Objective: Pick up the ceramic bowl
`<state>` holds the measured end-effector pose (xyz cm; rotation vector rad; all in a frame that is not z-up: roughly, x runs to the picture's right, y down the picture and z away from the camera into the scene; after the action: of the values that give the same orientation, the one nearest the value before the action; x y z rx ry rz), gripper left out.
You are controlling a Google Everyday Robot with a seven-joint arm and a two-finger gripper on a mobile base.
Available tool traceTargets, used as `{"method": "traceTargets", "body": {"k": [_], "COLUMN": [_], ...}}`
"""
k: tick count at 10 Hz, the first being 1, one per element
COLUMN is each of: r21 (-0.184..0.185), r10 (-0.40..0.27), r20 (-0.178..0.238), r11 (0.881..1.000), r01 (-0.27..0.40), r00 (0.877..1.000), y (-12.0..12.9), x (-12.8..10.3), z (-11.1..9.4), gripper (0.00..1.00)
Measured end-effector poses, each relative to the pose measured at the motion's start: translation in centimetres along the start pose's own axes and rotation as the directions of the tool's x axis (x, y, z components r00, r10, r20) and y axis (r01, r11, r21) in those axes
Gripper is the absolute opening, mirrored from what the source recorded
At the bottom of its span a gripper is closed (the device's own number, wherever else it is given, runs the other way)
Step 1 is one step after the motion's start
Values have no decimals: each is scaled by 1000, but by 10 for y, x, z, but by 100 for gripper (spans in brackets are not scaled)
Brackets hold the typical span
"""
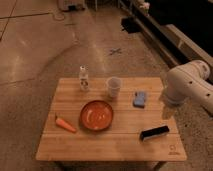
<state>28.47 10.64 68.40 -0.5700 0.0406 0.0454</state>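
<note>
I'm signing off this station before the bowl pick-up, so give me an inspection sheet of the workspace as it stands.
Surface: wooden table, things spread apart on it.
Job's things: ceramic bowl, orange-red, upright near the table's middle, nothing touching it.
Clutter: white cup and small clear bottle behind the bowl; blue sponge to its right; carrot to its left; black bar at the front right.
Grippers: hand open and empty, by the table's right edge, apart from the bowl.
Cables: none on the table; a looped cord on the floor at the far back left.
Surroundings: speckled floor with a cross mark; dark bench along the far right.
</note>
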Motion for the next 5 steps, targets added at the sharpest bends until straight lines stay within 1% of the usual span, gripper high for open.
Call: {"method": "traceTargets", "body": {"k": [2, 4, 5], "r21": [-1, -4, -6], "r10": [-13, -49, -78], "r20": [-1, 1, 5], "r11": [1000, 999, 997], "r01": [13, 49, 78], "r00": [1000, 999, 997], "y": [-1, -2, -3], "x": [-5, -26, -57], "z": [1, 6, 8], "gripper": [65, 65, 65]}}
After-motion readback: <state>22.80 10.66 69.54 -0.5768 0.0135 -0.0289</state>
